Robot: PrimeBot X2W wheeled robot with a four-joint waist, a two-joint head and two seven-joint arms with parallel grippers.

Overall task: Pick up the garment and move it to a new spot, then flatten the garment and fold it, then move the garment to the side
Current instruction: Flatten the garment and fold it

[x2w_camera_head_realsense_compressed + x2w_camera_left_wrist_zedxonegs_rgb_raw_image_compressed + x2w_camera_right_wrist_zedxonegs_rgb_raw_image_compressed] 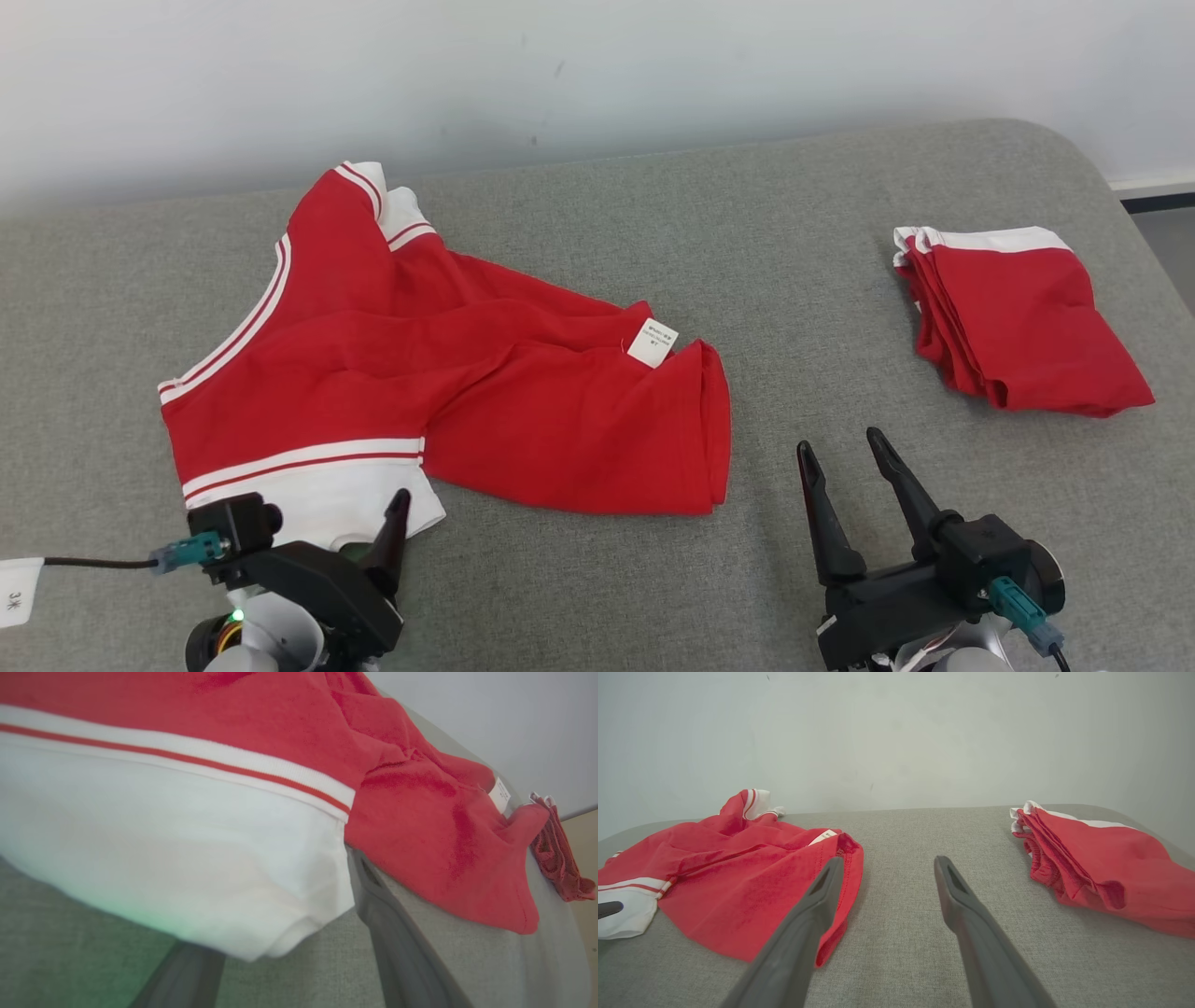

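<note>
Red and white, the garment (448, 392) lies crumpled at the left of the grey table (747, 233), not yet lifted, flattened or folded, with my left gripper (372, 534) spread at its white hem and my right gripper (840, 443) spread over bare cloth, neither grasping anything.
</note>
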